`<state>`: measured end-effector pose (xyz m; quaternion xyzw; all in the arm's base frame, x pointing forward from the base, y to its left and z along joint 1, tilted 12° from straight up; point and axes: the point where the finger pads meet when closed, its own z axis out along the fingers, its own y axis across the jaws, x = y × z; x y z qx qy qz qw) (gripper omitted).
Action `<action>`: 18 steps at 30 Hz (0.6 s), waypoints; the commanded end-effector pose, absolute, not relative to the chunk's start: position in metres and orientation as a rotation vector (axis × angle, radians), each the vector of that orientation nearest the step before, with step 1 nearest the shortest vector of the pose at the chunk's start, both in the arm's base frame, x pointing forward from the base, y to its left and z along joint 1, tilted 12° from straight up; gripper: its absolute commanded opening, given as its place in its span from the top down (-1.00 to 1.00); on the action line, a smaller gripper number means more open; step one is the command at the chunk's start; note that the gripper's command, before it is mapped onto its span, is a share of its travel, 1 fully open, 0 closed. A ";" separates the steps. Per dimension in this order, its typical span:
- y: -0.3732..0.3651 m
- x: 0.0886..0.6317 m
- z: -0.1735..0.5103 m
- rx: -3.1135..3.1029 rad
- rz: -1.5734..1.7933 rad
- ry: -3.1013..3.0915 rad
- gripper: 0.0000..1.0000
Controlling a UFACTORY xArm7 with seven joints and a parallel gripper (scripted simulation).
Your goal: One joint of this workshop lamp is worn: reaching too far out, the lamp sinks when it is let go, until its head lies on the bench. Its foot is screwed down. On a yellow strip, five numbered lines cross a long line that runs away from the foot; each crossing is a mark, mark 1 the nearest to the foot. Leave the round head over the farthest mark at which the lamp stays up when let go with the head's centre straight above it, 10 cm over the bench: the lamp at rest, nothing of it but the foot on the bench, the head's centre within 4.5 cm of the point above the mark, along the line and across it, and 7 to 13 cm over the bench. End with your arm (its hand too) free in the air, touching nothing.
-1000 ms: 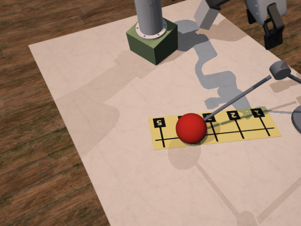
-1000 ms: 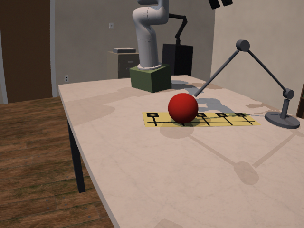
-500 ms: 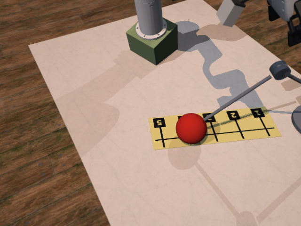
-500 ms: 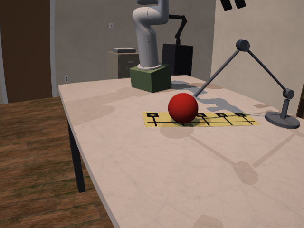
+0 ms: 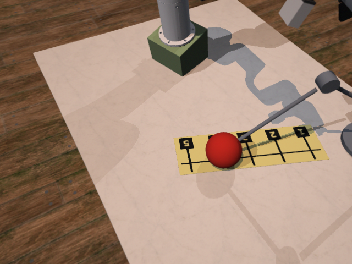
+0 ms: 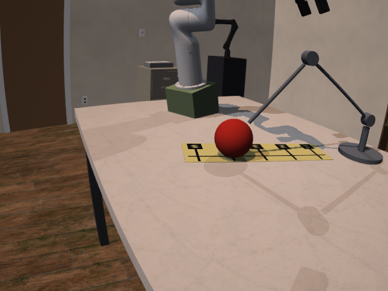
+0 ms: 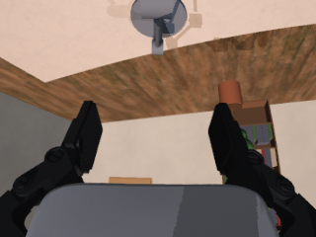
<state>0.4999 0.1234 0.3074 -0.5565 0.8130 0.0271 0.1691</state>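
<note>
The lamp's round red head (image 5: 223,149) (image 6: 233,137) lies on the yellow strip (image 5: 292,143) (image 6: 210,150) at about mark 4, and it hides that label. Its thin rod (image 5: 278,113) (image 6: 275,90) climbs to the grey elbow joint (image 5: 327,81) (image 6: 310,58). A second rod runs down to the round foot (image 5: 347,139) (image 6: 360,154), which also shows in the wrist view (image 7: 148,16). My gripper (image 6: 311,6) (image 7: 155,116) is open and empty. It hangs high above the bench near the foot, well apart from the lamp.
The arm's green base block (image 5: 179,51) (image 6: 191,98) stands at the back of the bench. A grey arm link (image 5: 297,11) hangs at the upper right. The bench's left edge (image 6: 94,162) drops to a wooden floor. A black cabinet (image 6: 226,75) stands behind.
</note>
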 end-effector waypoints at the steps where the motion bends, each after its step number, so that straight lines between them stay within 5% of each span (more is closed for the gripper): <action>1: 0.137 0.506 0.307 -1.585 0.074 2.308 -1.00; 18: 0.167 0.517 0.303 -1.622 0.003 2.377 -1.00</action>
